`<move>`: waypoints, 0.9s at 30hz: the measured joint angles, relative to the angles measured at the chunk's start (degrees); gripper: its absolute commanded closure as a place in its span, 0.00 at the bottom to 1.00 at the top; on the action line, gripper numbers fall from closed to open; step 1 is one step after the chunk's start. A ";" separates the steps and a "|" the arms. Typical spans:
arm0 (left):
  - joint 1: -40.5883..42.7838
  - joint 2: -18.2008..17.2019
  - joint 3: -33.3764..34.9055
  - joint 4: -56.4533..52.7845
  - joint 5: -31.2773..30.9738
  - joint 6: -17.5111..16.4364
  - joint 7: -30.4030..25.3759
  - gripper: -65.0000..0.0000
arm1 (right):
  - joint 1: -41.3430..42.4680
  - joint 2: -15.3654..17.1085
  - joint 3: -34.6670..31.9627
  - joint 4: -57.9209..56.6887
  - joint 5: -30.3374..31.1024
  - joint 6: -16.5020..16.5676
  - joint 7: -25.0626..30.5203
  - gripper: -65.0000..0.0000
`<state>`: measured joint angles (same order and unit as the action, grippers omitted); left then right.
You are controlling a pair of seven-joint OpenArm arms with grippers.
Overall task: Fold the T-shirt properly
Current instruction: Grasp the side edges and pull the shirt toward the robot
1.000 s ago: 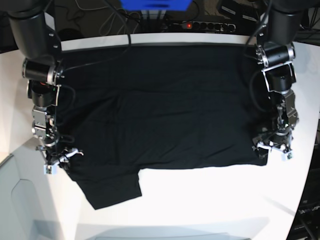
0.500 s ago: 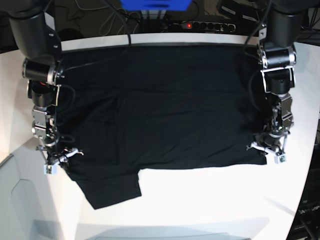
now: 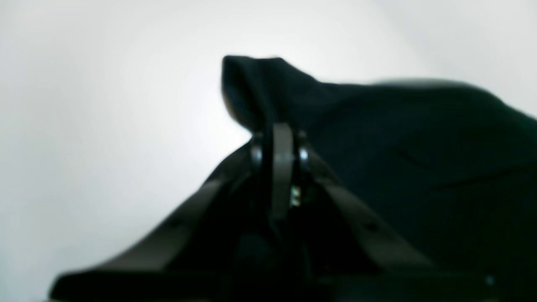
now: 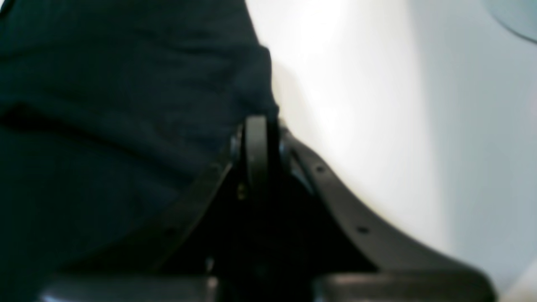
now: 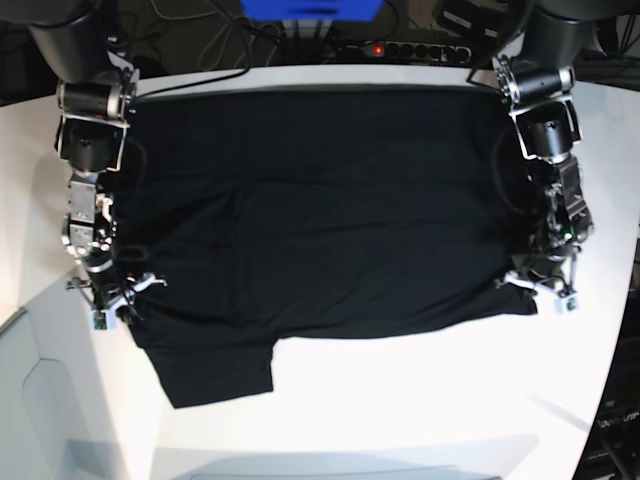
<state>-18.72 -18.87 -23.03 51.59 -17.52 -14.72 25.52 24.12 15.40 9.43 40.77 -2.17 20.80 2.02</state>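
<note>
While each pincer (image 3: 282, 138) (image 4: 256, 126) pinched a T-shirt (image 5: 320, 220) edge on the desk (image 5: 420, 400), uneven lifting could skew the fold.

We're looking at a robotics lab bench, not a home or shop. A plain white desk (image 5: 400, 400) with rounded corners carries two black robot arms, one mounted at each far corner (image 5: 85, 110) (image 5: 545, 90). Behind the desk edge we see a black power strip (image 5: 405, 50) with a lit red switch, loose black cables (image 5: 200, 40) trailing across the dark back area, and a blue box (image 5: 310, 8) at top centre. A grey bin-like panel (image 5: 40, 400) sits off the near left corner. Bare, functional test setup.
</note>
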 measured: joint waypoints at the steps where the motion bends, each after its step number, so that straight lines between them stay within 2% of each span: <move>1: 1.07 0.26 -1.05 3.19 0.17 0.20 0.96 1.00 | -0.70 -0.04 0.33 1.81 -0.13 -0.04 -0.04 1.00; 6: 6.32 2.12 -4.87 16.65 -0.79 -0.76 4.94 1.00 | -4.57 -0.39 5.99 10.10 0.42 0.26 0.55 1.00; 10: 10.78 4.07 -8.22 23.71 -0.46 -0.46 8.85 1.00 | -8.68 -0.04 7.76 14.53 0.02 0.33 -0.15 1.00; 13: 13.51 5.73 -10.71 28.28 -0.50 -0.52 11.13 1.00 | -12.24 -0.02 7.50 19.17 0.13 2.80 0.17 1.00; 16: 16.17 7.10 -12.26 30.03 -0.63 -0.55 10.71 1.00 | -16.26 -0.02 7.48 23.32 -0.02 4.33 0.15 1.00; 23: 20.28 9.07 -12.57 29.68 -0.26 -0.48 11.56 1.00 | -21.81 0.02 7.50 25.94 -0.02 4.50 0.07 0.99; 25: 20.61 9.20 -12.55 29.81 -0.31 -0.50 11.82 0.95 | -21.86 0.04 7.50 26.10 -0.02 4.50 -2.75 0.93; 27: 20.96 9.18 -12.46 30.71 -0.44 -0.52 15.41 0.83 | -21.77 0.07 7.50 26.12 -0.02 4.50 -6.73 0.83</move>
<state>2.24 -9.69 -35.48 82.30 -17.96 -15.25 40.93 2.35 15.46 16.93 66.89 -2.20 25.30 -4.71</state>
